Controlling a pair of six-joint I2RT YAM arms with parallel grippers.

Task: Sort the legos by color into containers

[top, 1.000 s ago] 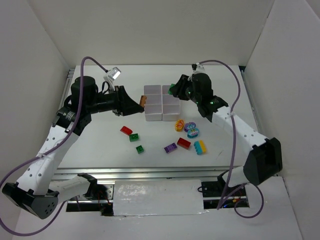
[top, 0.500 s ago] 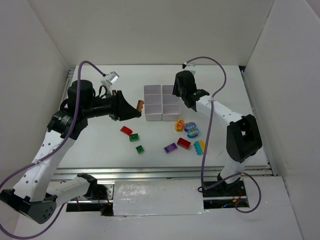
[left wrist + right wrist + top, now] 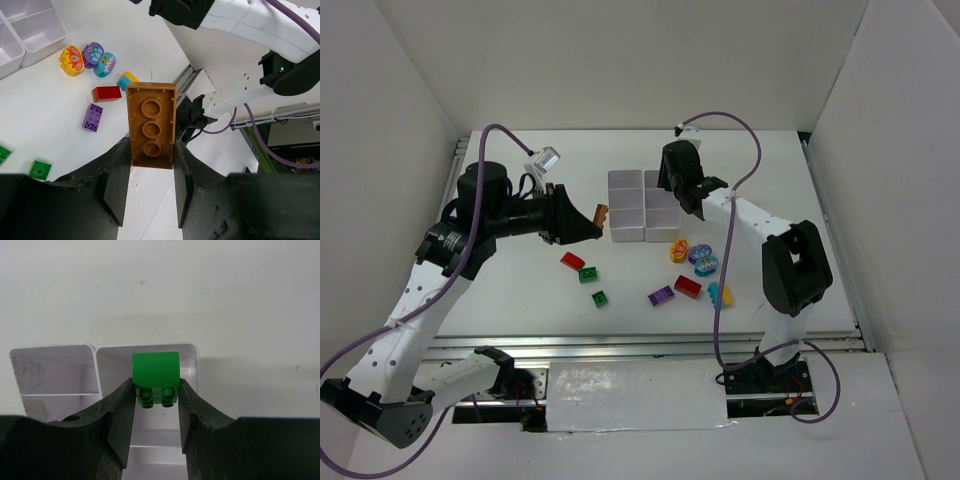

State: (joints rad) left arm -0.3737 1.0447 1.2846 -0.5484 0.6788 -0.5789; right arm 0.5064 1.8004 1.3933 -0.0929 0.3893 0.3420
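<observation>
My left gripper [image 3: 594, 218] is shut on an orange lego [image 3: 151, 125] and holds it just left of the white containers [image 3: 625, 237], above the table. In the left wrist view the brick's hollow underside faces the camera. My right gripper [image 3: 155, 390] is shut on a green lego [image 3: 155, 371] that hangs over the far right compartment [image 3: 187, 352]. From above, the right gripper [image 3: 670, 182] sits at the block's far right corner. Loose legos lie in front of the containers: a red one [image 3: 572, 261], two green ones [image 3: 588, 274] [image 3: 600, 298], a purple one [image 3: 661, 295] and a second red one [image 3: 687, 286].
Three printed rounded bricks, yellow [image 3: 679, 250], purple [image 3: 700, 253] and blue [image 3: 706, 265], lie right of the containers' near end, with a teal-yellow brick [image 3: 720, 294] closer in. The right arm's forearm [image 3: 750, 215] passes above them. White walls enclose the table.
The right arm has folded in and lowered the green lego toward the far right compartment. The left gripper with the orange lego has drawn slightly back from the containers.
</observation>
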